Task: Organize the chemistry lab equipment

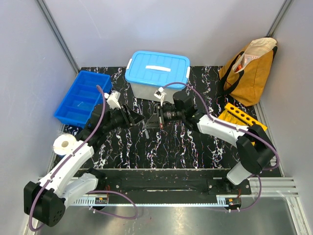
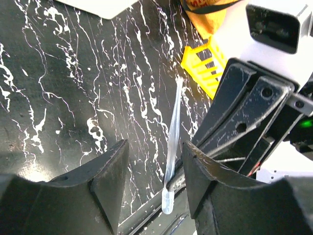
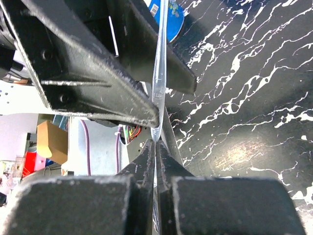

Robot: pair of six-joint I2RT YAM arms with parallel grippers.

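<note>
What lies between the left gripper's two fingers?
A clear plastic pipette lies in the open gap of the left gripper, seen in the left wrist view.

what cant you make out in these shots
Top view: contents of the box, hidden by its blue lid.
Top view: the yellow rack, partly covered by the right arm.
Right wrist view: held end of the pipette, buried in the shut jaws of the right gripper.
Top view: the pipette's markings, too faint to find between the arms.
</note>
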